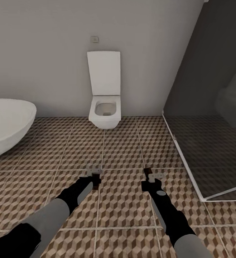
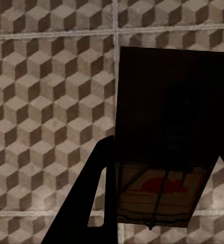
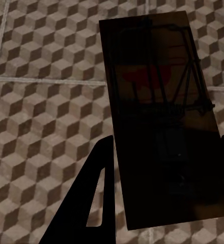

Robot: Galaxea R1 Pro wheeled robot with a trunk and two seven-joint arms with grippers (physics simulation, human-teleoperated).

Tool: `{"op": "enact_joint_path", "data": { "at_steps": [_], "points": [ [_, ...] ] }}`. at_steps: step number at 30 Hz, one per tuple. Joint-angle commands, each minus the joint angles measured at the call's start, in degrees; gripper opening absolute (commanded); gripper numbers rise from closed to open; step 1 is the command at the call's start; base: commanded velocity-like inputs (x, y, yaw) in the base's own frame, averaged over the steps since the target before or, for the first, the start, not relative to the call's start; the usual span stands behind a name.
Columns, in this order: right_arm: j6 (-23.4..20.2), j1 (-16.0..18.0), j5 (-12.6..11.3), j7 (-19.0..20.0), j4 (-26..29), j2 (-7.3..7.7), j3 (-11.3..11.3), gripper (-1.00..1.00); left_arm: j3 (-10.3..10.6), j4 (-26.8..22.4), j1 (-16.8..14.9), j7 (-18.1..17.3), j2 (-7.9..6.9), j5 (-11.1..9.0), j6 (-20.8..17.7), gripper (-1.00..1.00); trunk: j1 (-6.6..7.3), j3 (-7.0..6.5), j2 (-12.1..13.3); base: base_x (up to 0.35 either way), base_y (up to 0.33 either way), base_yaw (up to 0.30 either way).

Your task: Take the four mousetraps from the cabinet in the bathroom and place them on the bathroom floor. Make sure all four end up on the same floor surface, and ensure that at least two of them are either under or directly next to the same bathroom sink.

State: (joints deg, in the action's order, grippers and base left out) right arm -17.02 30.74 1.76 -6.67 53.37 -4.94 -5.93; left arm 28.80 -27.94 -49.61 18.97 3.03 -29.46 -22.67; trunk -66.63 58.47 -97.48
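My left gripper (image 1: 94, 176) is shut on a mousetrap (image 1: 94, 171), a small flat board held well above the cube-patterned bathroom floor (image 1: 121, 150). In the left wrist view this mousetrap (image 2: 160, 193) sits between the dark fingers (image 2: 94, 203), mostly in shadow, with a red print and wire bar at its lit end. My right gripper (image 1: 150, 179) is shut on a second mousetrap (image 1: 155, 175). In the right wrist view that mousetrap (image 3: 163, 122) lies dark between the fingers (image 3: 94, 198) over the tiles. The cabinet and the sink are out of view.
A white wall-hung toilet (image 1: 104, 107) with its lid up stands straight ahead against the grey wall. The white oval tub (image 1: 6, 125) is at the left. A glass shower screen with a white floor rim (image 1: 189, 168) runs along the right.
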Motion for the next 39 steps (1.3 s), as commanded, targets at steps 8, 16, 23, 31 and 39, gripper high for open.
{"op": "enact_joint_path", "data": {
  "at_steps": [8, 16, 23, 31, 39],
  "points": [
    [-0.21, 0.02, 0.09, -0.02, 0.09, 0.02, -0.15, -1.0, 0.46, -0.1, -0.05, 0.63, -0.04, -0.51, -0.18, -1.0, -1.76, 2.19, -3.24, 0.0, 0.0, 0.0],
    [-0.21, 0.02, 0.11, -0.01, 0.07, 0.02, -0.14, -1.0, 0.46, -0.01, -0.05, 0.62, -0.04, -0.51, -0.18, -1.0, -3.51, 4.31, -6.45, 0.0, 0.0, 0.0],
    [-0.21, 0.02, 0.09, -0.01, 0.07, 0.02, -0.14, -1.0, 0.64, 0.23, -0.05, 0.62, 0.21, -0.51, -0.18, -1.0, -5.05, 6.15, -9.26, 0.0, 0.0, 0.0],
    [-0.21, 0.02, 0.11, -0.01, 0.07, 0.02, -0.13, -1.0, 0.89, 0.25, -0.05, 0.63, 0.3, -0.51, -0.18, -1.0, -6.81, 8.25, -12.47, 0.0, 0.0, 0.0],
    [-0.21, 0.02, 0.1, -0.01, 0.07, 0.02, -0.16, -1.0, 0.9, 0.25, -0.05, 0.63, 0.31, -0.49, -0.18, -1.0, -8.57, 10.35, -15.68, 0.0, 0.0, 0.0]
  ]
}}
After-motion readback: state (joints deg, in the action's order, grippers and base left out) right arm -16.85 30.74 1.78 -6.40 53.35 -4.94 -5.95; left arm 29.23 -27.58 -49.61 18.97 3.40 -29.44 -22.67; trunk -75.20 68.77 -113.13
